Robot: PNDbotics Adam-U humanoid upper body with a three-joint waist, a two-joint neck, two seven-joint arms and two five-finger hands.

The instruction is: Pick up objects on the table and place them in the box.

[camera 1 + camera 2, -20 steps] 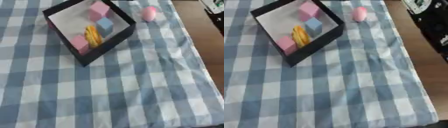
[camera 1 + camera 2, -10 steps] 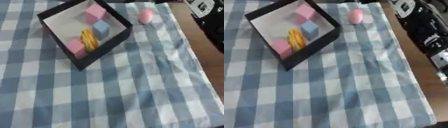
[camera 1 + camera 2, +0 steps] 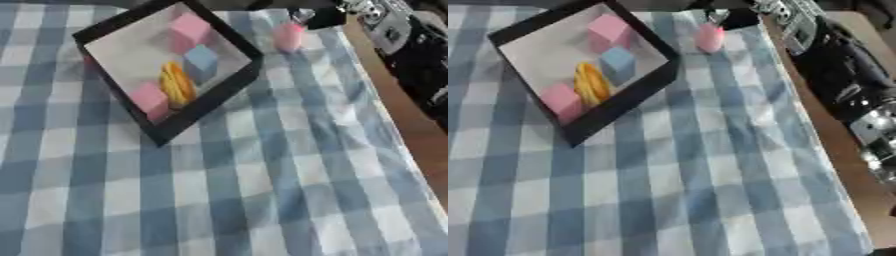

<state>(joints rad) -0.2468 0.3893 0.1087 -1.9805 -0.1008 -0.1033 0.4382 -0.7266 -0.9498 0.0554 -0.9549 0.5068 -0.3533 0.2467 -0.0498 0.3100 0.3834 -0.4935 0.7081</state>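
My right arm (image 3: 837,85) has come further in along the right edge since a second ago, when less of it showed, and my right hand (image 3: 737,15) now sits at the top of the frame, right beside the pink object (image 3: 708,37). The whole picture has also shifted, which is my head turning, not the things moving.

That pink object, small and rounded, lies on the cloth in the upper middle of the frame, just outside the box's right corner. My hand's dark tip is just above it and to its right; I cannot tell whether they touch, and I cannot tell whether my fingers are straight or curled.

The box (image 3: 214,102), black-walled with a pale floor, lies turned like a diamond in the upper left. Inside it are a pink block (image 3: 190,31) near the top, a blue block (image 3: 200,59) just below it, a yellow object (image 3: 177,86) in the middle, and a second pink block (image 3: 150,99) toward the lower corner, just beside the yellow one.

A blue and white checked cloth (image 3: 262,200) covers the desk (image 3: 411,125), whose bare brown wood shows along the right edge under my arm.
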